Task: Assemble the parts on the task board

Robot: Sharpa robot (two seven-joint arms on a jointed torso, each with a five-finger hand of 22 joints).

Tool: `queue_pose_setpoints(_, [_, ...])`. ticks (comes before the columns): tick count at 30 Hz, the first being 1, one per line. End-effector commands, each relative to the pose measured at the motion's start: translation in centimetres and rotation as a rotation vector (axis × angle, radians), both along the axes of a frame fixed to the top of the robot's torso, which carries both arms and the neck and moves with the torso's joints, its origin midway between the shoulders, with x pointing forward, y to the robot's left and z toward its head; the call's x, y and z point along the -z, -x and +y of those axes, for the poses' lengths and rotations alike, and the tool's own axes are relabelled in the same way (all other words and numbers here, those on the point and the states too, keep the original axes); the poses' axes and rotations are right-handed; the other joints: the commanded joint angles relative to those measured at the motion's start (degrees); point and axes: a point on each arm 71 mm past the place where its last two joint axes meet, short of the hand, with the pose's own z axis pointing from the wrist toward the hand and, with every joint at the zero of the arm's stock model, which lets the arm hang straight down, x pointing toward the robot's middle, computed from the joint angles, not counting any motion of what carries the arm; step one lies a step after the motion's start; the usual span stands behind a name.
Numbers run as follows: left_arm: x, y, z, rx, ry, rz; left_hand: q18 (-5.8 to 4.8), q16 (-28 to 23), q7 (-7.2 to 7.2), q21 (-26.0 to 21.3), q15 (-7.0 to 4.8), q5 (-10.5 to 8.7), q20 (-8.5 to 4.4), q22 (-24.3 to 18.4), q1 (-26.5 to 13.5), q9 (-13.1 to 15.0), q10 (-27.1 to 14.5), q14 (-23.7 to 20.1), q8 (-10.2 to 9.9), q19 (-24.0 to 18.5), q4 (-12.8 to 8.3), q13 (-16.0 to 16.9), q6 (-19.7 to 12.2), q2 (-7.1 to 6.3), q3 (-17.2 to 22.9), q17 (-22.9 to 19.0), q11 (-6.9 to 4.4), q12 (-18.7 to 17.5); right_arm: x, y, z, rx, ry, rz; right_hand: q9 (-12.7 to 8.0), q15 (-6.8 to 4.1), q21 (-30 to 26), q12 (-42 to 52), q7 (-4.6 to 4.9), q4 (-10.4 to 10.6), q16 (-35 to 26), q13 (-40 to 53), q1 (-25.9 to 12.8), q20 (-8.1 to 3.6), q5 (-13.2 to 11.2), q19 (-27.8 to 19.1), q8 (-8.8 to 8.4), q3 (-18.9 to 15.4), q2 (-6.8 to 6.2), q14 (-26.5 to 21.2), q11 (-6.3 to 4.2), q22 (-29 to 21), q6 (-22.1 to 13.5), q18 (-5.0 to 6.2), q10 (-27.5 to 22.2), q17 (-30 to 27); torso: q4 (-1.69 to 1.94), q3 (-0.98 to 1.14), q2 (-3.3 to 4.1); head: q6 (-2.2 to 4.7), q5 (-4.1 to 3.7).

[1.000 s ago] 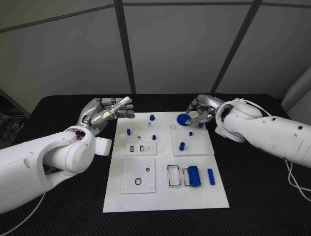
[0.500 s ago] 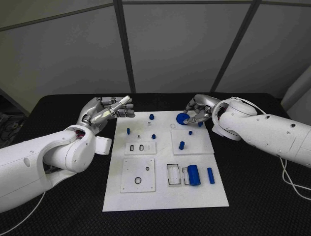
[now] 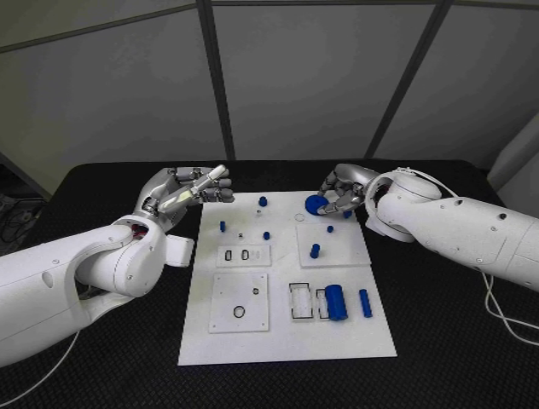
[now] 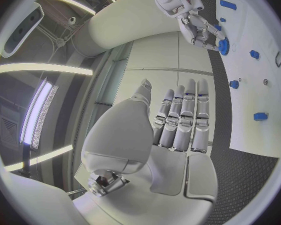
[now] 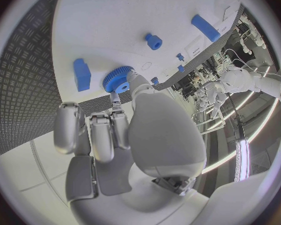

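Note:
The white task board (image 3: pixel 282 341) lies in the middle of the black table. My right hand (image 3: pixel 344 192) hovers over its far right corner and pinches a blue gear (image 3: pixel 316 204) between thumb and a finger. In the right wrist view the gear (image 5: pixel 118 79) sits at the fingertips of that hand (image 5: pixel 134 120), just above the board (image 5: pixel 115 15). My left hand (image 3: pixel 190 192) hangs beside the board's far left corner, fingers stretched out, holding nothing. The left wrist view shows its fingers (image 4: pixel 181 117) straight and side by side, with the gear (image 4: pixel 223 46) far across the board.
A thick blue cylinder (image 3: pixel 336 303) and a blue bar (image 3: pixel 366 304) lie on the board's near right. A blue peg (image 3: pixel 315 252) stands mid right. Small blue pegs (image 3: pixel 263 203) dot the far part. Raised plates with slots (image 3: pixel 240 302) sit on the left half.
My right arm has edged slightly toward the left with the gear still pinched. The left hand has stayed where it was.

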Motion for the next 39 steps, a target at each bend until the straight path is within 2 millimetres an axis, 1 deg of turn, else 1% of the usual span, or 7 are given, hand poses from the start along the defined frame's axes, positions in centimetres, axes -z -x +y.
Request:
queue_pose_setpoints(1, [-0.1, 0.0, -0.2, 0.018, 0.003, -0.003, -0.61, -0.21, 0.21, 0.08, -0.03, -0.24, 0.06, -0.10, 0.19, -0.01, -0.11, -0.43, -0.04, -0.39, -0.40, -0.01, -0.02, 0.42, 0.06, 0.08, -0.10, -0.12, 0.0, -0.1, 0.1, 0.003, 0.027, -0.002, 0.05, 0.40, 0.33, 0.28, 0.22, 0.35, 0.27, 8.02, -0.23, -0.08, 0.15, 0.51, 0.22, 0.02, 0.62, 5.35, 0.15, 0.23, 0.39, -0.40, 1.49, 11.64, 0.05, -0.01, 0.02, -0.05, -0.05])
queue_pose_setpoints(13, [0.0, 0.0, -0.2, 0.018, 0.002, 0.000, -0.61, -0.24, 0.22, 0.08, -0.02, -0.25, 0.07, -0.10, 0.17, -0.01, -0.12, -0.44, -0.05, -0.41, -0.41, -0.01, -0.03, 0.42, 0.05, 0.09, -0.09, -0.12, -0.1, -0.1, 0.5, 0.007, 0.035, -0.015, 0.03, 0.44, 0.47, 0.42, 0.21, 0.78, 0.35, 8.19, -0.94, -0.03, 0.10, 0.67, 0.43, -0.30, 0.67, 5.39, 0.17, 0.50, 0.48, -0.46, 1.52, 11.83, 0.02, 0.00, -0.03, -0.24, 0.03])
queue_pose_setpoints(20, [0.0, -0.1, -0.2, 0.019, 0.002, 0.002, -0.61, -0.24, 0.22, 0.08, -0.02, -0.25, 0.07, -0.10, 0.17, -0.01, -0.12, -0.44, -0.05, -0.41, -0.41, -0.01, -0.03, 0.42, 0.05, 0.09, -0.09, -0.12, -0.1, -0.1, 0.7, 0.005, 0.039, -0.018, 0.09, 0.38, 0.71, 0.82, 0.03, 1.40, 0.49, 8.69, -2.00, -0.04, 1.38, 0.92, 1.06, -0.54, 1.06, 5.46, 0.05, 0.96, 1.21, -0.54, 1.77, 12.23, 0.00, 0.00, -0.02, -0.20, 0.05])
queue_pose_setpoints(23, [0.0, -0.1, -0.2, 0.018, 0.002, 0.002, -0.61, -0.24, 0.22, 0.08, -0.02, -0.25, 0.07, -0.10, 0.17, -0.01, -0.12, -0.44, -0.05, -0.41, -0.41, -0.01, -0.03, 0.42, 0.05, 0.09, -0.09, -0.12, -0.1, -0.1, 0.8, 0.003, 0.054, -0.025, 0.20, 0.23, 0.89, 1.08, -0.19, 0.87, 0.55, 9.03, -1.35, -0.14, 0.73, 1.15, 1.58, -0.17, 1.36, 5.49, -0.15, 1.32, 2.11, -0.60, 1.99, 12.40, -0.01, 0.00, -0.02, -0.22, 0.04])
queue_pose_setpoints(27, [0.0, -0.1, -0.2, 0.018, 0.001, 0.003, -0.61, -0.24, 0.22, 0.08, -0.02, -0.25, 0.07, -0.10, 0.17, -0.01, -0.12, -0.44, -0.05, -0.41, -0.41, -0.01, -0.03, 0.42, 0.05, 0.09, -0.09, -0.12, -0.3, -0.1, 0.8, 0.003, 0.085, -0.053, 0.32, -0.18, 1.15, 1.67, -0.69, -1.16, 0.65, 9.79, 1.56, -0.49, -2.78, 1.46, 2.39, 2.19, 2.96, 5.55, -0.63, 1.85, 4.26, -0.70, 2.50, 12.67, 0.01, 0.02, -0.01, -0.30, 0.02])
queue_pose_setpoints(30, [0.0, -0.1, -0.1, 0.017, 0.001, 0.003, -0.61, -0.24, 0.22, 0.08, -0.02, -0.25, 0.07, -0.10, 0.17, -0.01, -0.12, -0.44, -0.05, -0.41, -0.41, -0.01, -0.03, 0.42, 0.05, 0.09, -0.09, -0.12, -0.4, 0.0, 0.9, 0.002, 0.094, -0.068, 0.34, -0.47, 1.21, 1.73, -1.05, -2.27, 0.67, 9.90, 3.00, -0.73, -3.40, 1.53, 2.61, 3.78, 3.69, 5.56, -0.96, 2.00, 5.44, -0.73, 2.56, 12.75, -0.02, 0.02, 0.00, -0.39, -0.01])
queue_pose_setpoints(39, [0.0, -0.1, -0.1, 0.016, 0.000, 0.005, -0.61, -0.29, 0.24, 0.08, -0.01, -0.26, 0.08, -0.10, 0.17, -0.02, -0.14, -0.44, -0.06, -0.44, -0.43, -0.01, -0.04, 0.44, 0.03, 0.10, -0.08, -0.13, -0.9, 0.2, 1.4, -0.018, 0.086, -0.129, 0.20, -0.62, 1.32, 1.80, -1.16, -3.00, 0.72, 10.04, 3.37, -0.92, -3.47, 1.66, 2.33, 4.90, 3.72, 5.59, -1.08, 2.25, 5.96, -0.79, 2.65, 12.89, 0.05, 0.02, 0.00, -0.42, 0.02])
